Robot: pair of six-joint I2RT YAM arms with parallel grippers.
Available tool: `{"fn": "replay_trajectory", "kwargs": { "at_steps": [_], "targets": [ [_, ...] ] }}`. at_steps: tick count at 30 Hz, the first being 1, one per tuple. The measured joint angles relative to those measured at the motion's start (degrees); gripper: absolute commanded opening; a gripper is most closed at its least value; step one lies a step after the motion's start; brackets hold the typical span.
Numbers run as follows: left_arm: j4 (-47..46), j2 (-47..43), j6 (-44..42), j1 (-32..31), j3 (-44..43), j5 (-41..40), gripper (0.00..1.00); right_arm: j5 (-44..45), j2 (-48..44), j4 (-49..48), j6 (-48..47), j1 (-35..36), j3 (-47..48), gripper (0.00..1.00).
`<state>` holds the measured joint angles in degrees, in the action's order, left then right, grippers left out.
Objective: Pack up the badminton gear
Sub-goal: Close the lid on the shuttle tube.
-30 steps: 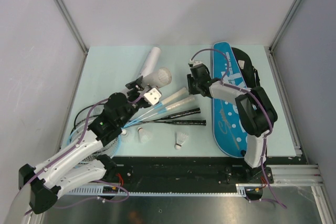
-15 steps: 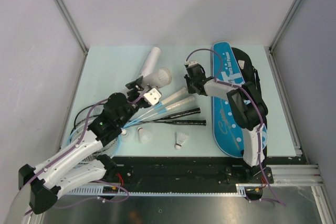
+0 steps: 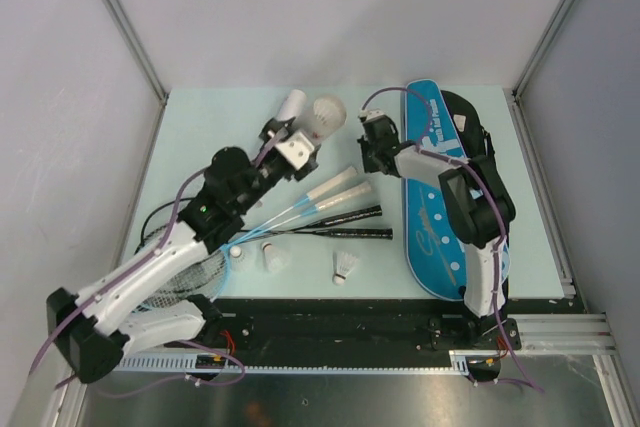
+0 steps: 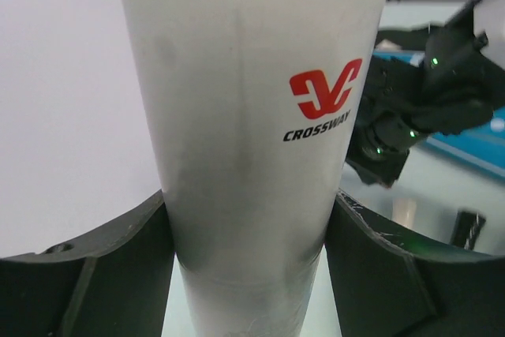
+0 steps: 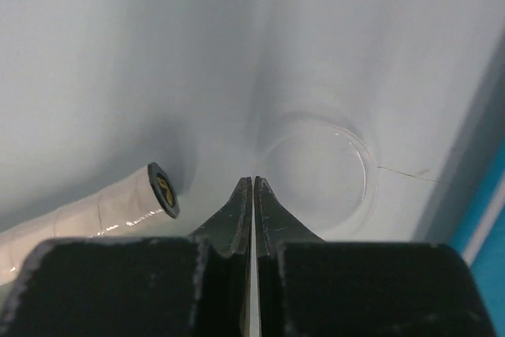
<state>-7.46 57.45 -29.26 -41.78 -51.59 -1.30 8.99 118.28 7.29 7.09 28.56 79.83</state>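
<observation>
The left arm stretches forward and inward from its base. The left gripper [image 3: 298, 142] is clamped on a white tube [image 4: 252, 116], with one finger [image 4: 87, 270] on each side of it. The right arm is bent sharply at the elbow. The right gripper [image 5: 252, 195] points down, fingers pressed together and seemingly empty.

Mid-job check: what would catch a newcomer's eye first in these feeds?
The white tube with its red CROSSWAY logo fills the left wrist view, clamped in the left pincer over the far middle of the table. The blue bag lies along the right side. Beside it, the right pincer is shut and empty, its tips at the edge of a clear round cap.
</observation>
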Motion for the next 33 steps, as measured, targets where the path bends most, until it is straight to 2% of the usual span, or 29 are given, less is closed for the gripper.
{"fn": "replay_trajectory", "kwargs": {
  "at_steps": [4,8,14,20,24,33],
  "targets": [
    [-5.25,7.34,0.83,0.0,-5.81,1.29,0.18,-3.1,-5.84,3.08,2.82,-4.13,-0.04,0.0],
    [-9.18,13.9,0.28,0.0,-6.23,2.82,0.17,-5.01,-17.59,6.38,5.01,-7.43,-0.04,0.0],
    [-9.42,19.43,0.74,0.0,-6.23,4.92,0.16,-9.51,-36.72,9.68,6.84,-6.47,0.15,0.0],
    [-12.07,20.74,0.83,0.0,-6.12,6.78,0.16,-13.2,-50.16,12.13,7.28,-3.17,0.28,0.0],
    [-14.36,21.11,0.79,0.0,-4.76,8.09,0.16,-17.38,-52.92,14.14,8.11,-0.63,2.6,0.0],
    [-15.23,21.42,-0.66,-0.11,-3.23,9.35,0.15,-22.23,-50.31,19.19,9.25,2.03,5.9,0.0]
  ]
}}
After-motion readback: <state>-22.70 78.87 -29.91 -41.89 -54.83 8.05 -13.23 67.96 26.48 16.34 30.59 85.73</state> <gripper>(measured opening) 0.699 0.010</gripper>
